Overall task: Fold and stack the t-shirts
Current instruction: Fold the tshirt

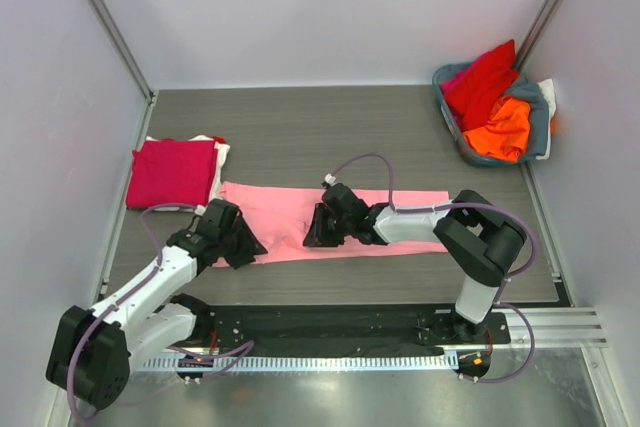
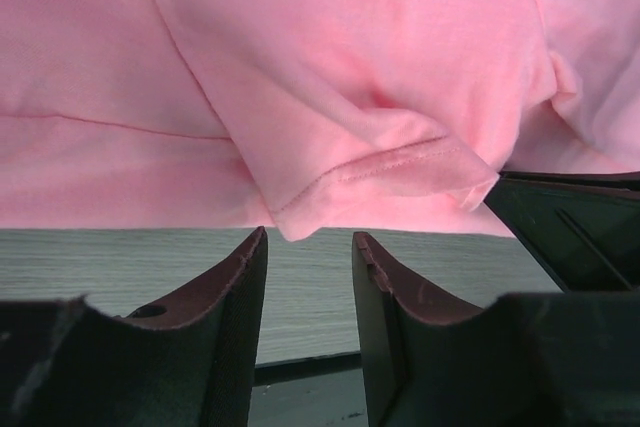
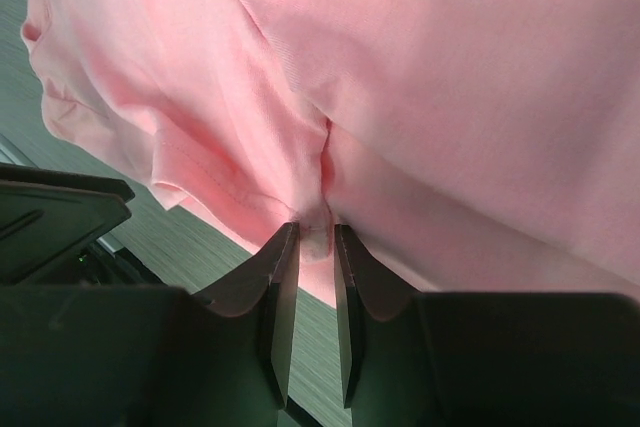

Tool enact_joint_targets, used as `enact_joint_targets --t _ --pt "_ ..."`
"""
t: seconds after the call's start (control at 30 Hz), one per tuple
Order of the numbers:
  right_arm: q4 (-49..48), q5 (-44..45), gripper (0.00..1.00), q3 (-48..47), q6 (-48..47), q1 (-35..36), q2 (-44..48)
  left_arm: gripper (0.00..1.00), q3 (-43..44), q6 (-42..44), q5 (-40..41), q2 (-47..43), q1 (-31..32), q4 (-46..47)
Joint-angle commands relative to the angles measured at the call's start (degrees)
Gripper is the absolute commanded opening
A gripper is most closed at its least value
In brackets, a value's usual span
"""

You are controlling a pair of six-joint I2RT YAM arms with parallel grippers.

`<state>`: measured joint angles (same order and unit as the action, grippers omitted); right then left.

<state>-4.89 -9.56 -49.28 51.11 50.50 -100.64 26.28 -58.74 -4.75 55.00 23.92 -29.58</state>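
A light pink t-shirt (image 1: 380,215) lies as a long strip across the middle of the table. My left gripper (image 1: 238,244) is at the shirt's near left end. In the left wrist view it (image 2: 308,237) is open and holds nothing, and a pink sleeve hem (image 2: 380,172) lies just beyond its fingertips. My right gripper (image 1: 318,230) is at the middle of the shirt's near edge. In the right wrist view it (image 3: 316,232) is part open around a fold of the pink cloth (image 3: 420,77). A folded crimson t-shirt (image 1: 172,173) lies on a white one (image 1: 219,150) at the far left.
A grey-blue basket (image 1: 541,125) stands at the back right corner with a red t-shirt (image 1: 484,79), an orange one (image 1: 501,128) and some white cloth in it. Walls close in the table on the left, back and right. A black rail (image 1: 330,325) runs along the near edge.
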Motion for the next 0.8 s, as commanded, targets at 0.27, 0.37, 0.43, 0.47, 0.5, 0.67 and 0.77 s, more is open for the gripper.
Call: enact_joint_targets --t 0.27,0.37,0.43,0.47,0.5,0.67,0.77 --pt "-3.37 -0.55 0.27 -0.12 1.36 -0.14 0.71 0.35 -0.44 -2.43 3.17 6.25 1.30 6.64" --pt "-3.55 -0.55 0.27 -0.03 1.45 -0.14 0.62 0.30 -0.44 -2.87 3.52 8.27 1.74 8.05" --pt "-3.55 -0.72 0.27 0.14 1.45 -0.14 0.71 0.27 -0.44 -3.05 3.35 9.06 2.18 9.01" --pt "-3.64 -0.72 0.27 0.15 1.27 -0.14 0.71 0.20 -0.36 -3.13 3.17 9.16 2.36 9.10" --pt "-3.55 -0.63 0.27 0.23 1.36 -0.05 0.71 0.15 -0.36 -2.96 3.00 9.16 2.36 9.02" --pt "-3.55 -0.98 0.27 0.23 1.36 -0.14 0.53 0.06 0.17 -2.34 3.00 6.18 2.44 5.69" --pt "-3.55 -1.42 0.26 -0.21 1.27 -0.14 -0.17 0.06 1.05 -1.38 2.56 3.98 2.44 1.82"
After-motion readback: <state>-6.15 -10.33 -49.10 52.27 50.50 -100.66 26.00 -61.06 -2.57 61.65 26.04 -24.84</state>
